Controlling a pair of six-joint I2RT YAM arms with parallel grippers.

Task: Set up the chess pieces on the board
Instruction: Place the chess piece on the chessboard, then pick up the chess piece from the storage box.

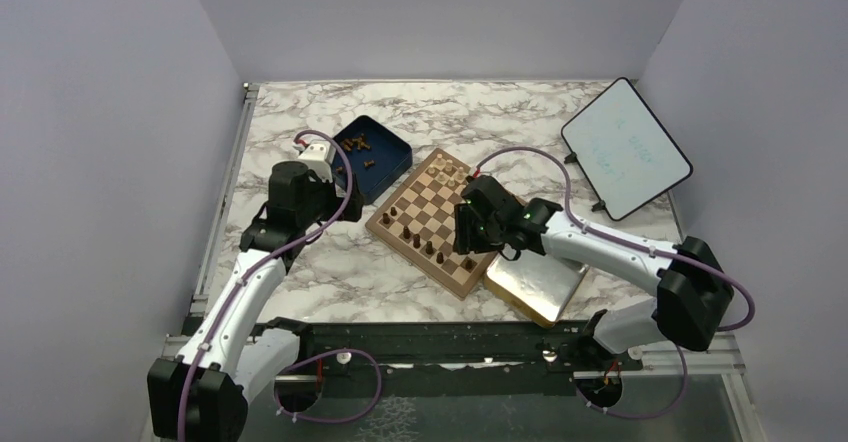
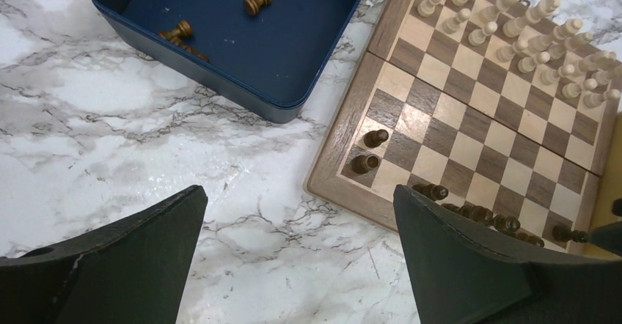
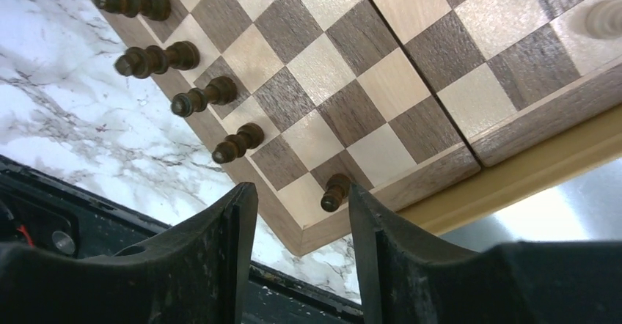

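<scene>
**Right jaws part-spread above a dark piece near the board's corner**

I see a white, grey-veined marble bench (image 1: 300, 292) boxed in by plain pale walls (image 1: 100, 112), with a small whiteboard (image 1: 625, 147) propped at the far right. The board (image 1: 437, 205), tan and dark brown checks inside a brown border, lies under my right jaws, its edge against a gold-rimmed tray (image 1: 540, 282). Those jaws stand part-spread, with one dark brown piece (image 3: 335, 192) upright below them on the square next to the corner one, nearer their right side and clear of the left. Four more dark pieces (image 3: 203, 97) line the board's edge ahead and left of them. My left jaws are spread wide above bare marble. A blue box (image 2: 293, 38) ahead of them holds a few dark pieces, and pale pieces (image 2: 513, 31) crowd the board ahead to their right
</scene>
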